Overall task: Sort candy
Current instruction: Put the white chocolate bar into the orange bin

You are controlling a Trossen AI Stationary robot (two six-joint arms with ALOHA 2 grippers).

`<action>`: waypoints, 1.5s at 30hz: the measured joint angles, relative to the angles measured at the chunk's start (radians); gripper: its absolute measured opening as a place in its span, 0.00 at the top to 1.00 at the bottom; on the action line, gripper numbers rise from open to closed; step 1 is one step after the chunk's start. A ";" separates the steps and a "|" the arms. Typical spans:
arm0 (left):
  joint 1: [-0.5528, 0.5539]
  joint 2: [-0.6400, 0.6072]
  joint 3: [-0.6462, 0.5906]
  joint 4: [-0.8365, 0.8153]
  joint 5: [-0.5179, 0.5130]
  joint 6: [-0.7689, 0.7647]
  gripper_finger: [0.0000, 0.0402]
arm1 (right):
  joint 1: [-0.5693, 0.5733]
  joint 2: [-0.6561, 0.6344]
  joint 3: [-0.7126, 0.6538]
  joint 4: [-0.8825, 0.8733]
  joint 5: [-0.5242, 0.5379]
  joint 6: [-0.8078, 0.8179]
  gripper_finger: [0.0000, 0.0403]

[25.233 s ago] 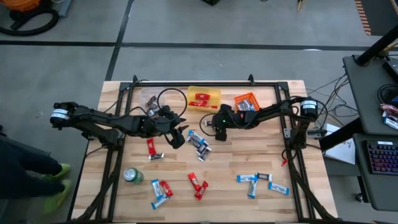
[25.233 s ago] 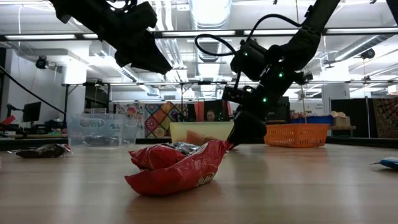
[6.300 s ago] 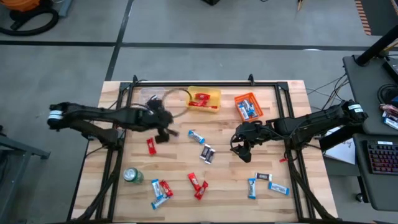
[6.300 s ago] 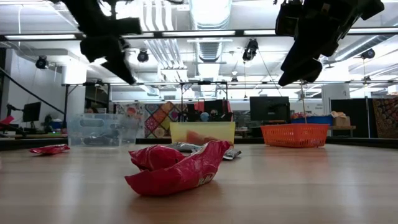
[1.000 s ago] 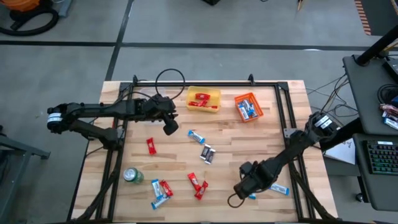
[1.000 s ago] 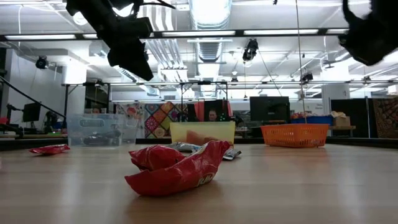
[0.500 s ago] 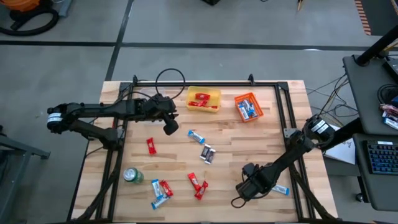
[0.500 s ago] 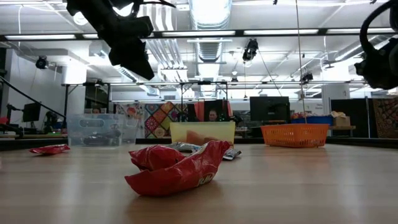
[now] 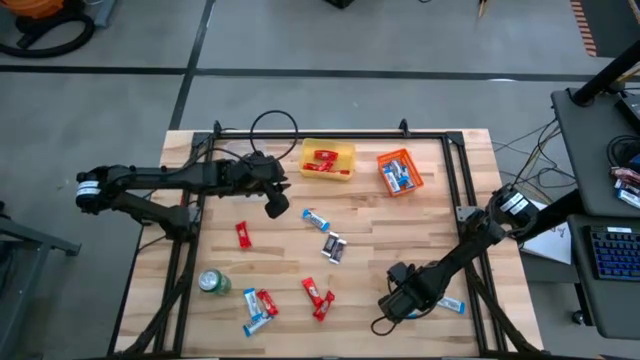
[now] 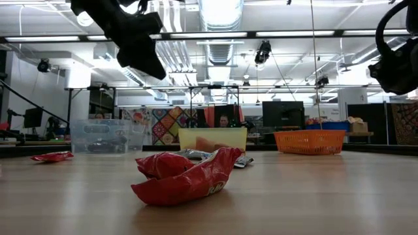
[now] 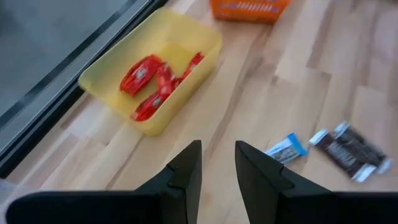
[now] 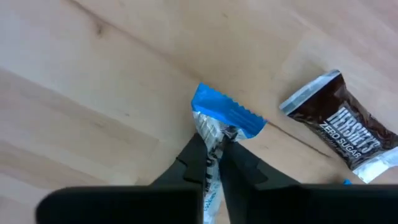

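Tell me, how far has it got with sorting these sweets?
Partly there. The yellow bin already holds red bars and the orange basket blue ones. Right now the right pincer is shut on a blue-and-white bar near the table's front; the left pincer hovers empty beside the yellow bin. About a dozen bars lie loose on the table, so roughly half remains.

The dark brown candy wrapper [image 12: 351, 134] reads "HERSHEY'S ZERO SUGAR"; no other text is legible.
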 joint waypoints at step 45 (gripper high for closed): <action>-0.280 0.051 -0.049 0.205 0.002 -0.121 0.80 | -1.173 -0.251 -0.039 0.007 0.416 -1.406 0.80</action>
